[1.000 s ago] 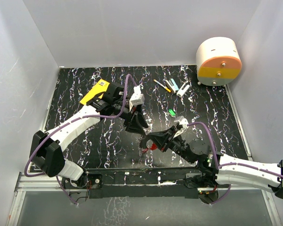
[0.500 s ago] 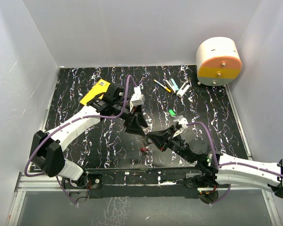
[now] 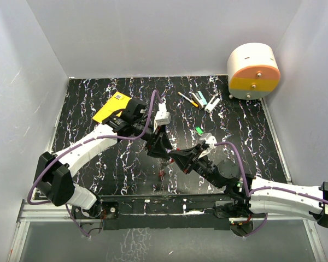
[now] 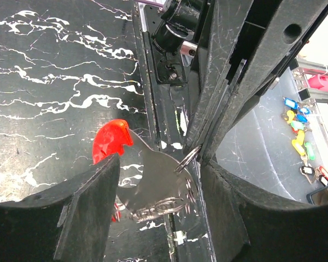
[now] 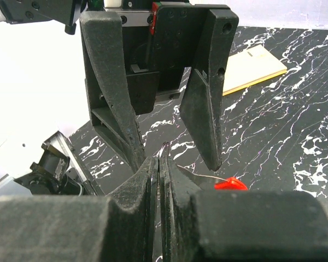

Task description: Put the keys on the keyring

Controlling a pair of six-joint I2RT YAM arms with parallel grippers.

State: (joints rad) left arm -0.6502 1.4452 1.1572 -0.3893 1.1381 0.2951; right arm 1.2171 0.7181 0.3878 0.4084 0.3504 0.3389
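The left end effector [image 4: 159, 169] is spread astride the key [image 4: 153, 186]. The right end effector [image 5: 159, 166] pinches the keyring [image 4: 187, 158], with open bench [image 3: 126, 174] left of both. Both wrist views show that ring.

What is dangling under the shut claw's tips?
A silver key with a red head hangs from a thin ring pinched by the right gripper. Most of the ring is hidden between its fingers.
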